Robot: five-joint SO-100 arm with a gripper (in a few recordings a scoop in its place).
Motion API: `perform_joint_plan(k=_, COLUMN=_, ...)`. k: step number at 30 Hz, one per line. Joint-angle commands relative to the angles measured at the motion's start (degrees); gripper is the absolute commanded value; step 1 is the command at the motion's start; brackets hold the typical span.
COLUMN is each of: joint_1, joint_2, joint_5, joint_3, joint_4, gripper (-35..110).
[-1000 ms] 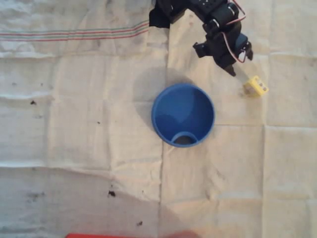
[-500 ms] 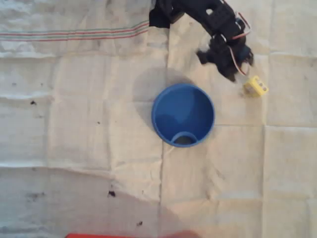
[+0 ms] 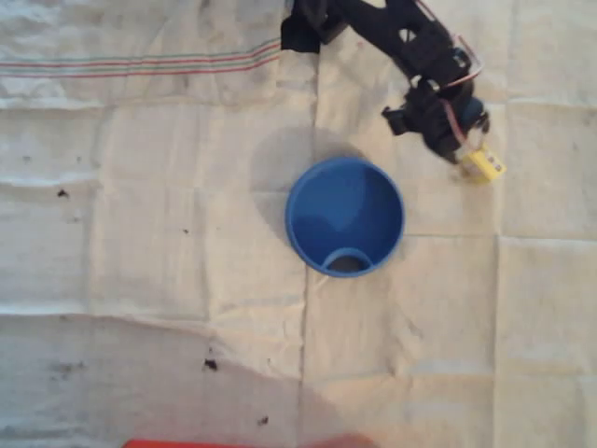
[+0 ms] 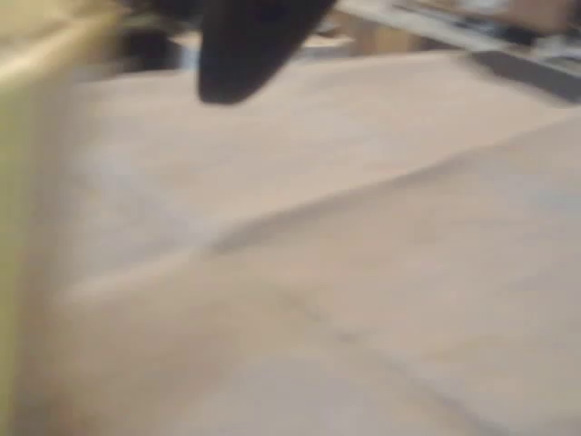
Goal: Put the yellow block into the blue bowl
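Observation:
The yellow block point(image 3: 486, 164) lies on the cloth to the upper right of the blue bowl point(image 3: 344, 216) in the overhead view. The bowl is upright with a small arch shape inside near its lower rim. My black gripper point(image 3: 450, 146) reaches down from the top and hangs just up-left of the block, its tip at the block's edge. Its jaws look spread, with nothing between them. The wrist view is blurred: a dark finger point(image 4: 245, 45) at the top and a yellow smear of the block point(image 4: 23, 182) along the left edge.
A creased pale cloth point(image 3: 168, 233) covers the table, with red and green stripes at the upper left. A red object point(image 3: 187, 443) shows at the bottom edge. Small dark specks dot the cloth.
The gripper has moved down and to the right, from above the bowl's upper right to the block's edge. Block and bowl have stayed put.

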Motion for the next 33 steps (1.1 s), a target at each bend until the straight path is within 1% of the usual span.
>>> perform_joint_plan(k=1, joint_1=-1.5, joint_2=1.1, joint_5=0.2, joint_3=-4.2, joint_4=-1.1, gripper=26)
perform_joint_plan(k=6, joint_1=-1.4, joint_2=0.7, joint_5=0.2, joint_3=-4.6, joint_4=-1.7, gripper=26)
perform_joint_plan(k=11, joint_1=-1.2, joint_2=0.0, joint_5=0.2, joint_3=-3.7, joint_4=-6.3, gripper=26)
perform_joint_plan(k=15, joint_1=-1.1, joint_2=-1.1, joint_5=0.2, joint_3=-3.8, joint_4=-7.8, gripper=26)
perform_joint_plan(k=33, joint_1=-1.1, joint_2=-5.2, joint_5=0.2, joint_3=-4.5, joint_4=-8.3, gripper=26)
